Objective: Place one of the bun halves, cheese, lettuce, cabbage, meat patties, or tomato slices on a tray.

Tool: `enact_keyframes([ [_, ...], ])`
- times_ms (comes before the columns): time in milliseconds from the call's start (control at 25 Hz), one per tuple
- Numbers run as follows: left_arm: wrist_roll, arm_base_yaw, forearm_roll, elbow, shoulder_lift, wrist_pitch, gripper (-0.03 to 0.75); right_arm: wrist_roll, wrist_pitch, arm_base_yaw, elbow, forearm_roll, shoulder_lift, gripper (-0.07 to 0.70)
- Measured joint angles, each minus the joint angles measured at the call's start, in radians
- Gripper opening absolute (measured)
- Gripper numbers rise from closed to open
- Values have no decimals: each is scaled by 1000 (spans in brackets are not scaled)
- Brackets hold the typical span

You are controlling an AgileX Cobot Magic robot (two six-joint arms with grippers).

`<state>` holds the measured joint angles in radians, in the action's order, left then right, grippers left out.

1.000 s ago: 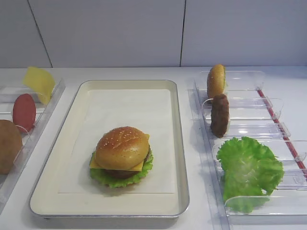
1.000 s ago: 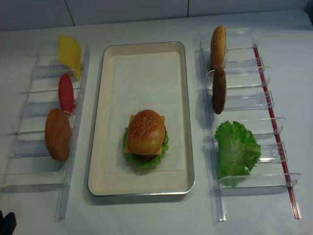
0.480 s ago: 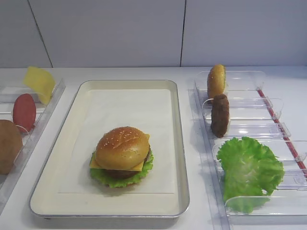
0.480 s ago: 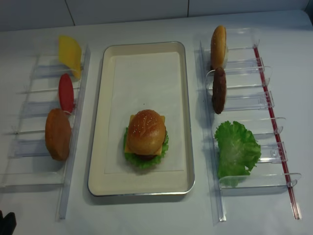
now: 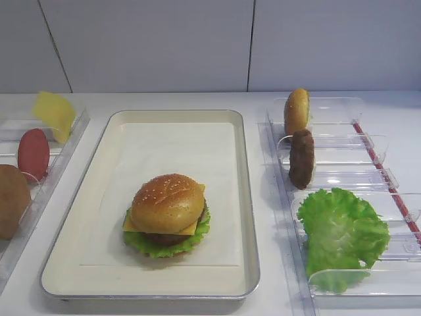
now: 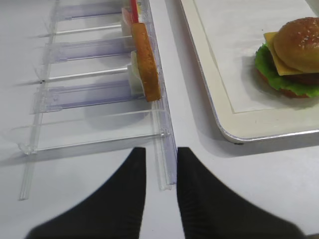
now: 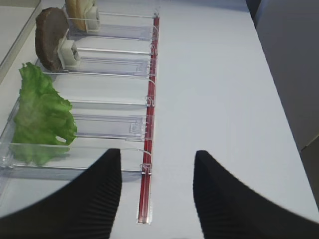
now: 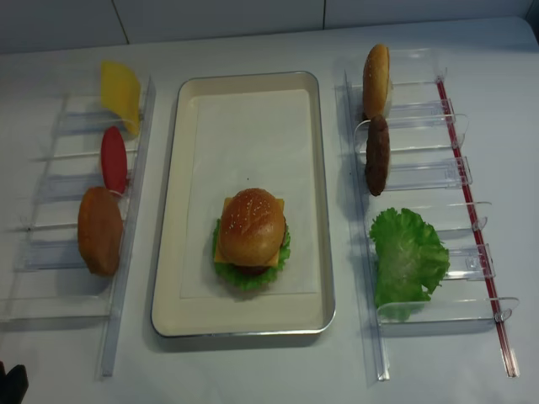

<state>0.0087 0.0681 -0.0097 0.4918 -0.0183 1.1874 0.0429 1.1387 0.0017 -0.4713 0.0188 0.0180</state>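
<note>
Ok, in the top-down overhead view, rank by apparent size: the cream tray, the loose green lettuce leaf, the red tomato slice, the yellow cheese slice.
1. Cream rectangular metal tray
2. Ruffled green lettuce leaf
3. Yellow cheese slice
4. Red tomato slice

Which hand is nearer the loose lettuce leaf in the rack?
Right. The right hand hangs just short of the lettuce leaf; the left hand is across the tray.

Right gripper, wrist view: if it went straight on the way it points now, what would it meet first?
Probably the red strip along the clear holder rack's edge, which lies between the open right gripper's fingers. Height above the table is unclear, so it might instead pass over it.
</note>
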Motion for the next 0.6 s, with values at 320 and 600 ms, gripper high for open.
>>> enact_keyframes([
  [320, 0, 0, 0, 0, 0, 0, 168, 0, 0, 0, 0, 0, 0, 344],
  [600, 0, 0, 0, 0, 0, 0, 169, 0, 0, 0, 0, 0, 0, 344],
])
